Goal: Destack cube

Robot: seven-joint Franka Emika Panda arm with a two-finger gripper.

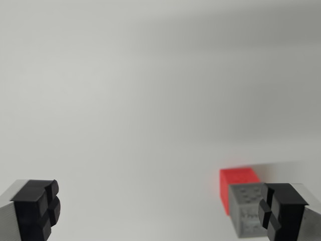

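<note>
A plain, pale grey-white worktop (150, 100) fills almost the whole wrist view, smooth and bare of markings, with soft shading toward the top edge and a faint blur over everything. Low on the wrist view's right sit the two cubes: a grey cube (247, 208) in front, its face speckled with small darker marks, and a red cube (239, 179) directly behind it, touching or nearly touching it, though the blur makes the seam hard to read. From this angle it is unclear whether one rests on the other or whether they stand side by side on the worktop. The tool (159, 210) is spread wide, its two black fingertips far apart at the bottom corners with bare worktop between them and nothing pinched. The right fingertip (282, 211) stands just beside the grey cube, overlapping that cube's right edge in the picture; whether it actually touches the cube cannot be told. The left fingertip (37, 208) is well apart from both cubes, on the opposite side of the frame. Both fingertips show ribbed black pads mounted on light grey metal bodies that run off the bottom corners. The cubes thus lie inside the gap of the tool but hard against its right side rather than centred.
</note>
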